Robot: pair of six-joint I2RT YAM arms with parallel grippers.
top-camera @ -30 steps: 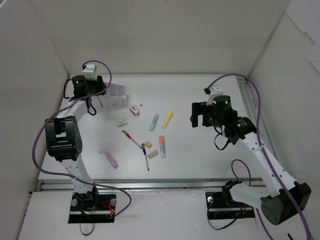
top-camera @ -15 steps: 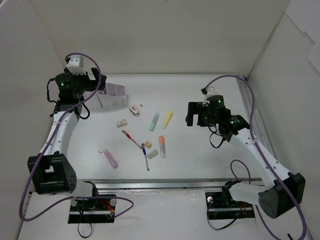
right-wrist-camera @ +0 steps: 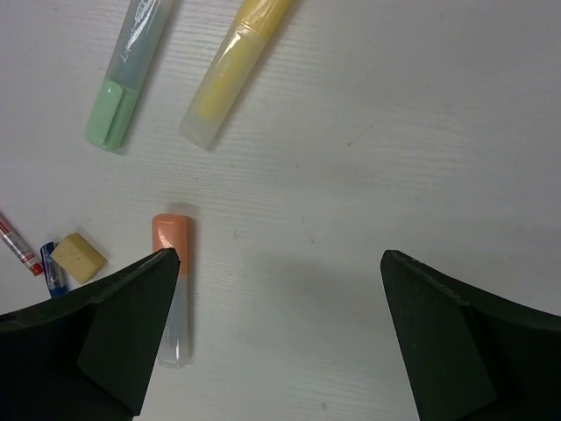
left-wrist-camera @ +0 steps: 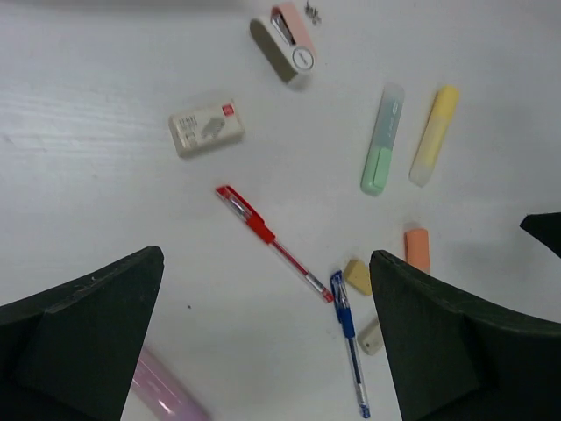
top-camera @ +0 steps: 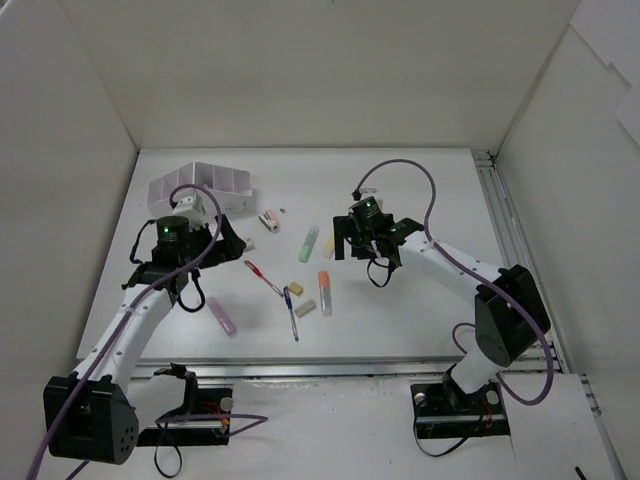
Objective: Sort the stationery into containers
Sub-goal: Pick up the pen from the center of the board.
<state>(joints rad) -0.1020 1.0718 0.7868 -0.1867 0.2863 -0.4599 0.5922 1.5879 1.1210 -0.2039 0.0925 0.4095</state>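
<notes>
The stationery lies loose mid-table: a pink-white stapler [top-camera: 267, 220] [left-wrist-camera: 294, 44], a labelled eraser [left-wrist-camera: 207, 129], a green marker [top-camera: 308, 243] [right-wrist-camera: 127, 79], a yellow marker [left-wrist-camera: 434, 136] [right-wrist-camera: 232, 70], an orange marker [top-camera: 324, 292] [right-wrist-camera: 171, 281], a red pen [top-camera: 264, 278] [left-wrist-camera: 272, 241], a blue pen [top-camera: 291, 312] [left-wrist-camera: 349, 338], two tan erasers [top-camera: 295, 288] [top-camera: 305, 308] and a pink marker [top-camera: 222, 316]. The white organizer box [top-camera: 200, 185] stands at the back left. My left gripper [top-camera: 215, 255] [left-wrist-camera: 266, 263] hangs open above the red pen, holding nothing. My right gripper [top-camera: 340, 240] [right-wrist-camera: 279, 256] hangs open beside the orange marker, to the right of the yellow one.
White walls close the table on the left, back and right. A metal rail [top-camera: 495, 200] runs along the right edge. A tiny dark speck [top-camera: 284, 210] lies beside the stapler. Purple cables loop over both arms.
My left arm swung from the organizer at the back left down over the pens, and its jaws opened. My right arm moved left across the table to the markers, still open.
</notes>
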